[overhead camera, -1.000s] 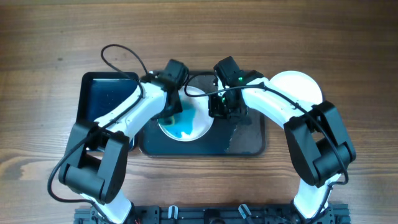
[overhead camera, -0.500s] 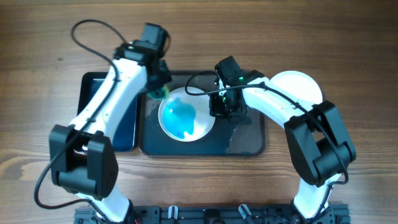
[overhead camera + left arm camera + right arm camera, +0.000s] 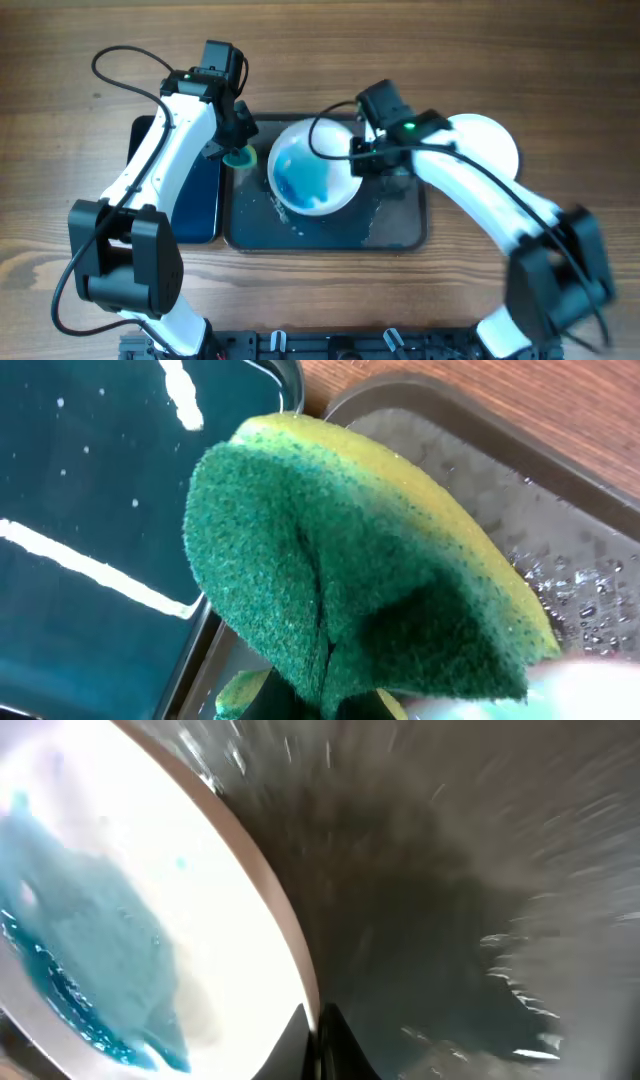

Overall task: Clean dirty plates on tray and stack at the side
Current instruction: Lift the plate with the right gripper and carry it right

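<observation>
Two pincers busy: my left pincer point(image 3: 237, 155) grips sponge point(image 3: 350, 590); my right pincer point(image 3: 358, 165) pinches plate point(image 3: 315, 180) rim (blue-smeared) over tray point(image 3: 397, 228).

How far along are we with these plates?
Done: one white plate, apparently clean, sits on the table right of the tray. In hand: the right gripper pinches the rim of the smeared plate, blue liquid pooled in it, over the tray; the left gripper holds the sponge beside it, off the plate. Left: clearing the blue, then stacking.
</observation>
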Available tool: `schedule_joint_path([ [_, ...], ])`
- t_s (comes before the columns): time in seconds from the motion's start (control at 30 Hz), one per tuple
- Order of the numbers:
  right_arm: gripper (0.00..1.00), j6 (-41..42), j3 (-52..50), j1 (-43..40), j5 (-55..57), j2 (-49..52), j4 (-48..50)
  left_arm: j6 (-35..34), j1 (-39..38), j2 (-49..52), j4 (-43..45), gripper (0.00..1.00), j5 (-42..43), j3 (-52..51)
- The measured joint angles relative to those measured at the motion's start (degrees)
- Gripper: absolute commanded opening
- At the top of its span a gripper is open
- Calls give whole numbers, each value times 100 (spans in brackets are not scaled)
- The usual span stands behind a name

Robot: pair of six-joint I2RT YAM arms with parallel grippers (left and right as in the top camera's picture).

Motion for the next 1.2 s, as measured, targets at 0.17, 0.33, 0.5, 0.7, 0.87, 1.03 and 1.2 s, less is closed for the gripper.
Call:
schedule_joint_path([
  [0.17,4,-24,0,46,1707,-1207,-669,0,0,0,105,4,44,-7],
  [0.33,4,59,0,575,3440,-1462,-1102,0,0,0,136,4,76,-7],
  [0.5,4,151,0,1882,5604,-1469,-1274,0,0,0,136,4,79,-7],
  [0.7,4,111,0,2931,7715,-1469,-1217,0,0,0,293,4,76,-7],
  [0.87,4,-433,0,3211,8701,-1469,-433,0,0,0,330,4,81,-7],
  [1.03,4,-776,0,3206,8642,-1469,-234,0,0,0,330,4,81,-7],
  [1.2,4,114,0,2575,6057,-1475,-745,0,0,0,332,4,83,-7],
])
